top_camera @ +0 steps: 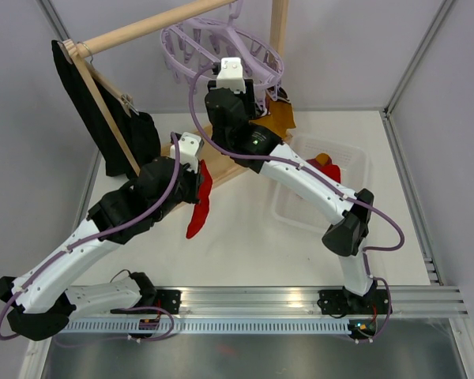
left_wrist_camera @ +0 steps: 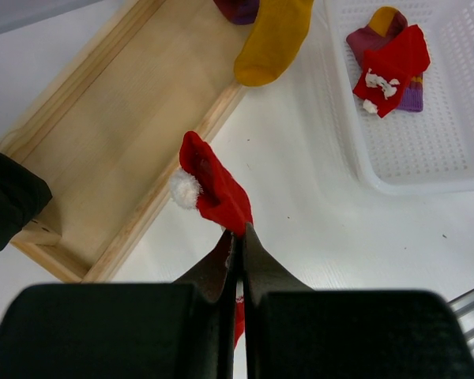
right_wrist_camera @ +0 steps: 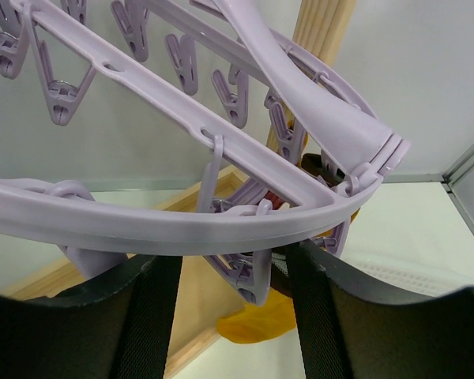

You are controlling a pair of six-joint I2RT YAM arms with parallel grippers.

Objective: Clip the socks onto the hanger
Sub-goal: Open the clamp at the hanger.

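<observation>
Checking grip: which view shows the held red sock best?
Left wrist: the red sock, pom-pom visible, sits pinched between the left fingers. Top external shows it dangling, small. Right wrist misses it.

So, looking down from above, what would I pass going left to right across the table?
Black garment → red sock → mustard sock → white basket. The lavender hanger spans the middle ones, so it's left out.

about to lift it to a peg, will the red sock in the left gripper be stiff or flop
Probably floppy: the red sock hangs limp from the shut left gripper. Likely light, since a pinch on one edge holds it.
</observation>
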